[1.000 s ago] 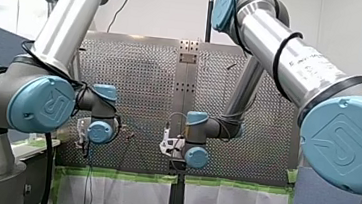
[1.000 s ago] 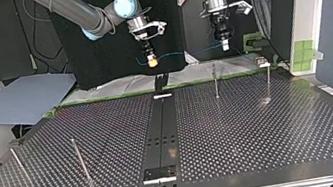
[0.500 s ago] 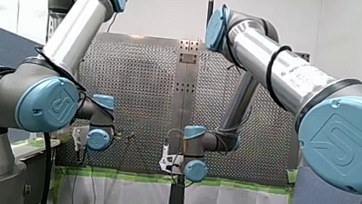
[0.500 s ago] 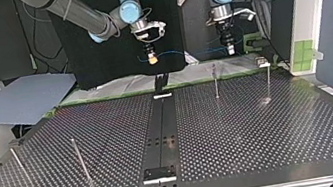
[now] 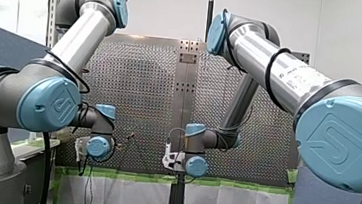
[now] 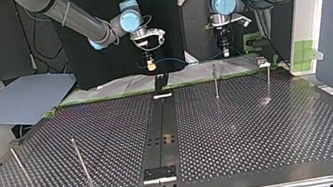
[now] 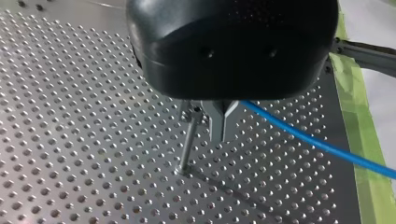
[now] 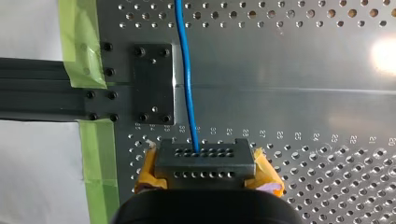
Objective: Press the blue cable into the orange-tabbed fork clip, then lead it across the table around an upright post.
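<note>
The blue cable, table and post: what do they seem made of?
The blue cable: smooth plastic sheath probably; even colour, gentle bends. The table: bare metal, perhaps aluminium; brushed sheen, bright glare, drilled holes. The post: polished metal, likely steel; thin, bright highlights.

Blue cable [image 8: 187, 79] hangs in the air, near a thin upright post [image 7: 187, 140]

Top view: cable [image 6: 172, 60] strung between my right gripper [image 6: 151, 66] and my left gripper [image 6: 225, 53], above the table's [image 6: 262, 134] far edge. One pair of posts [image 6: 215, 83] stands far right, another pair [image 6: 80, 160] near left.
</note>
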### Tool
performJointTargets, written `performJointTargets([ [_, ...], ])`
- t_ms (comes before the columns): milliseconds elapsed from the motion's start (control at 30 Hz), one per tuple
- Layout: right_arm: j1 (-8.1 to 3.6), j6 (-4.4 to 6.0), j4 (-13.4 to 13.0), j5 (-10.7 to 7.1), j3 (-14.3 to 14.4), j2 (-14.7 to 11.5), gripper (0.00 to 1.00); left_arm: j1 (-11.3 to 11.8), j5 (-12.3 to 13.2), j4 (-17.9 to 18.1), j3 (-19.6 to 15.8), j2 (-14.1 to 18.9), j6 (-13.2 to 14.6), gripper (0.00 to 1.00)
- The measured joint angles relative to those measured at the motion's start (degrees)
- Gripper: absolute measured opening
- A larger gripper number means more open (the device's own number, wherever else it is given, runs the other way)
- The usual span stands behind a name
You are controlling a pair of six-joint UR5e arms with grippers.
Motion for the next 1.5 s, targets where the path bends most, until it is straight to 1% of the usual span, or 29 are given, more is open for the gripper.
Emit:
performJointTargets([
  [267,-1.47,-0.10,0.5,0.03,-0.9,0.0,0.00,0.7,2.3,-2.1,2.5,-0.4,-1.6,0.01],
  [400,-2.30,-0.18,0.6,-0.02,-1.1,0.0,0.00,0.9,2.7,-2.8,3.5,-0.4,-1.9,0.01],
  [633,-3.46,-0.87,1.0,-0.04,-1.2,0.0,0.00,1.7,3.8,-3.9,4.4,-0.5,-2.5,0.01],
  [767,-3.76,-1.20,1.1,-0.04,-1.4,0.0,0.00,1.8,4.7,-4.0,4.7,-0.5,-3.0,0.01],
  [1133,-4.23,-1.88,1.7,-0.04,-1.4,0.3,0.00,1.9,5.8,-4.0,5.0,-0.5,-3.8,0.01],
  [1367,-4.94,-1.93,1.7,0.26,-1.4,2.0,0.00,1.9,6.2,-4.0,5.2,-0.5,-4.2,0.01],
  [1500,-5.27,-1.94,1.8,0.30,-1.7,2.3,0.00,2.0,6.4,-4.0,5.6,-0.5,-5.0,0.01],
])
